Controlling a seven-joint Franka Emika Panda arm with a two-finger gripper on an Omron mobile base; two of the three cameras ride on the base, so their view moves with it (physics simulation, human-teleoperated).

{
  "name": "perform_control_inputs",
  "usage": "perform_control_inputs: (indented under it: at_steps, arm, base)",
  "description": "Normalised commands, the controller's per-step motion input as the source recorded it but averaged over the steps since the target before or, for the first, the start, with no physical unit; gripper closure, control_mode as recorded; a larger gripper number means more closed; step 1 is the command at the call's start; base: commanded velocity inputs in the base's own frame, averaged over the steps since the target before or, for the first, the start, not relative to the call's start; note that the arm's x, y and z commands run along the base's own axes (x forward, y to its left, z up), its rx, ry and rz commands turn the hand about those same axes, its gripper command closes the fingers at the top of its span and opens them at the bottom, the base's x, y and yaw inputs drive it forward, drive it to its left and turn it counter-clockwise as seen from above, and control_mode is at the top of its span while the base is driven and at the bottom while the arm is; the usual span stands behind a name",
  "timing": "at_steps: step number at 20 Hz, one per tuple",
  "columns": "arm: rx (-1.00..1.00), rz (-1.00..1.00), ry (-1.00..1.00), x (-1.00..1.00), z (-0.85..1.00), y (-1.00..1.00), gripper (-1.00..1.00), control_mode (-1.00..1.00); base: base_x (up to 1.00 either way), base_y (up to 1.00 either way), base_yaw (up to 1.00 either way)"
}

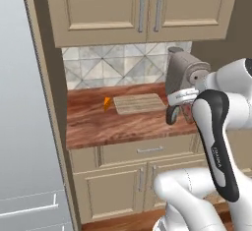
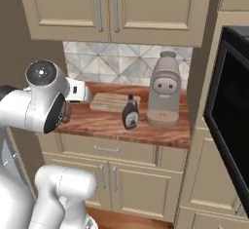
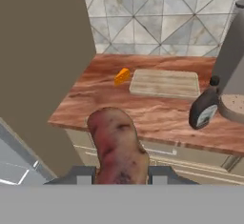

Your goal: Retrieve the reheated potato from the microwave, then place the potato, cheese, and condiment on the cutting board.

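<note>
Potato [image 3: 116, 147]: rough, reddish-brown, oblong; clamped between gripper [image 3: 119, 174] fingers, above the counter's front edge. Cutting board [image 3: 165, 82]: pale striped wood, rectangular; orange cheese wedge [image 3: 122, 76] at its 9 o'clock, squat brown condiment bottle [image 3: 204, 109] at 4 o'clock.

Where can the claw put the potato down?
The cutting board is bare all over, with the cheese off its left end. Bare counter runs along the front, left of the condiment. It's crowded on the right, where the condiment stands by the coffee machine.
</note>
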Motion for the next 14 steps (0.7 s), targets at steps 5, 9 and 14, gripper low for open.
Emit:
perform_control_inputs:
  at_steps: [5,9,14]
  arm:
    - [0.00,0.00,0.00,0.00,0.00,0.00,1.00,1.00]
    - [0.00,0.00,0.00,0.00,0.00,0.00,1.00,1.00]
    - [0.00,0.00,0.00,0.00,0.00,0.00,1.00,1.00]
  base:
    - [0.66,0.51,-0.24]
    - [0.69,0.47,-0.22]
    - [0.55,0.39,-0.10]
